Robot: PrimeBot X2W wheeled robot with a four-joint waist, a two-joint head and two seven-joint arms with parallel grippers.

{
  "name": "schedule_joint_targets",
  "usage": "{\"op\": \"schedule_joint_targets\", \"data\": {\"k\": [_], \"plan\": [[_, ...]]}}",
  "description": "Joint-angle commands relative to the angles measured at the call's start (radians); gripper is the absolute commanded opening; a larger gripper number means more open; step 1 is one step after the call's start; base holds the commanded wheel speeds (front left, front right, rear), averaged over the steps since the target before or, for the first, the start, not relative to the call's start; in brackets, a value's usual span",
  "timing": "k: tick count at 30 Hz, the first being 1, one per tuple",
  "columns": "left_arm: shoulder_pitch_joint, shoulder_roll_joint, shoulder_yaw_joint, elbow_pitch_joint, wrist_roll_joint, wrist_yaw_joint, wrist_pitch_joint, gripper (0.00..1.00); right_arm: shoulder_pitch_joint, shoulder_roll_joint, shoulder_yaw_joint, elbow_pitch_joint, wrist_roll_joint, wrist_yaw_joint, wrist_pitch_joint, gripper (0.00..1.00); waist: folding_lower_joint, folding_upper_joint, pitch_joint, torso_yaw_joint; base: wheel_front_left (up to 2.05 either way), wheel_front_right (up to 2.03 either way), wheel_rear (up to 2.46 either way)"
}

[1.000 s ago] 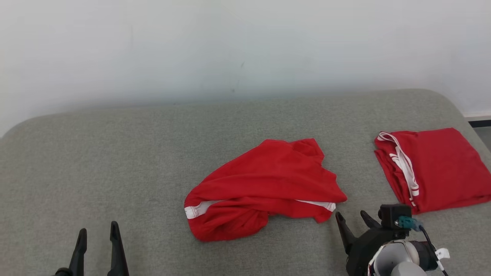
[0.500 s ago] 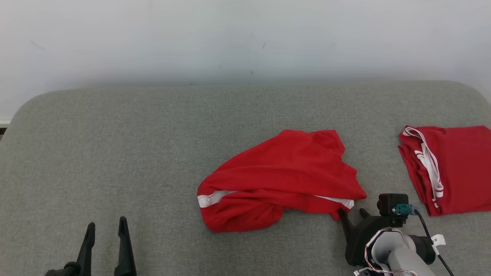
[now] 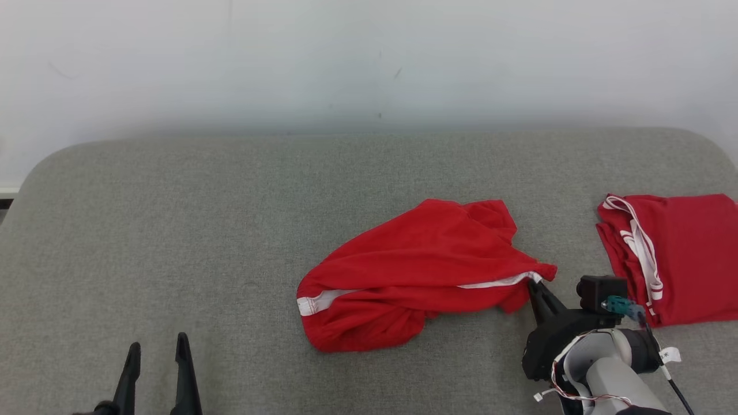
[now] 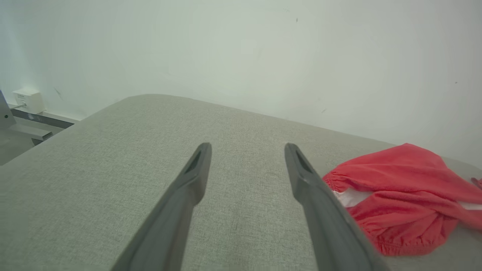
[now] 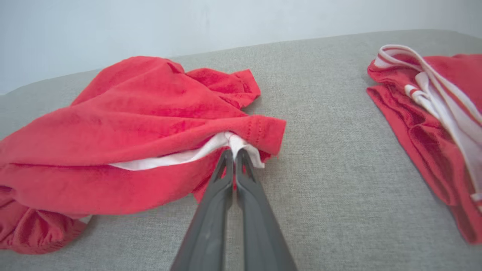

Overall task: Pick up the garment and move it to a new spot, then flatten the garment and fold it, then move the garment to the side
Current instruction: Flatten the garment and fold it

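From the head camera: red garment [image 3: 415, 271] crumpled right of centre on the grey cushion [image 3: 230, 230], lower folds hidden. At its white-banded right corner, right gripper [image 3: 534, 285], tips buried in cloth. Further right, folded red shorts [image 3: 686, 253] cut off by the frame edge. Low left, left gripper [image 3: 158, 341], base cropped, jaws released, touching nothing. Along the left wrist: jaws wide apart over bare cushion. Along the right wrist: jaws clenched on the white band.
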Motion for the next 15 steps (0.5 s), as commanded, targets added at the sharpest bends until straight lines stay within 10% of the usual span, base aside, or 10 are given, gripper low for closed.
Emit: {"op": "schedule_joint_targets", "data": {"k": [1,15], "plan": [[0.025,0.000,0.008,-0.002,-0.007,0.007,0.000,1.00,0.039,-0.022,-0.001,-0.048,0.003,-0.003,-0.013,0.00,-0.0001,0.0000,-0.027,-0.022,0.00,0.00,0.00],[0.042,0.000,0.001,-0.022,-0.030,0.026,0.000,1.00,0.343,-0.060,-0.099,-0.493,-0.062,-0.003,0.192,0.00,-0.0001,0.0000,-0.050,-0.083,0.00,0.00,0.00]]}}
